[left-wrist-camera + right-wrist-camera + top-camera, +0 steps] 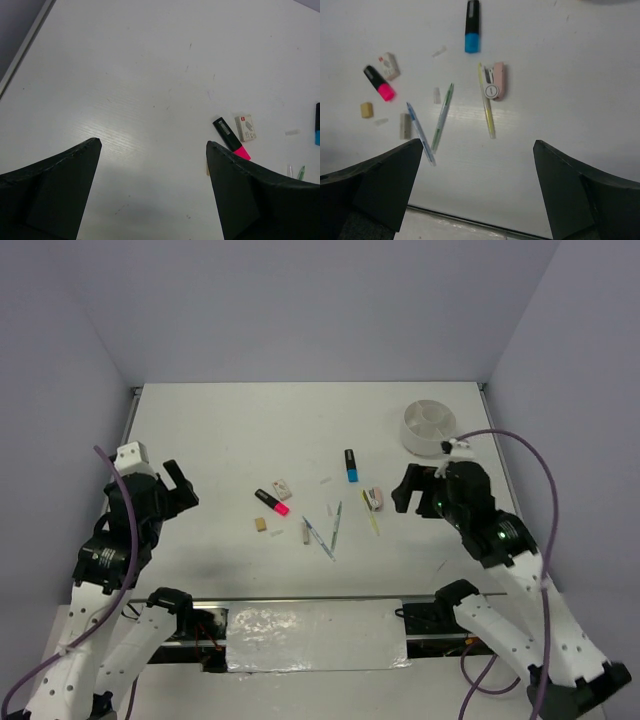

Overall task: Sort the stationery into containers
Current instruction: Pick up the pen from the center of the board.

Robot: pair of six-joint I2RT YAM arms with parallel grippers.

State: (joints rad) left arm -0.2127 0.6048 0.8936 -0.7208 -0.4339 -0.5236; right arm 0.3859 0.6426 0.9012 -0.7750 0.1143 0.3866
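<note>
The bench [220, 430] holds two highlighters [379, 83] [472, 26], two thin pens [420, 132] [443, 116], one yellow stick [487, 105], one bowl [410, 435]. Spread wide, empty: left end effector [153, 145], right end effector [477, 145].

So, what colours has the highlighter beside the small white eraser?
The short plastic highlighter is black with a pink end; right wrist view shows it best.

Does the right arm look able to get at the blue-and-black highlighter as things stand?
Probably yes. The right gripper is open and empty, and the blue-and-black highlighter lies uncovered ahead of it, apart from the yellow stick.
</note>
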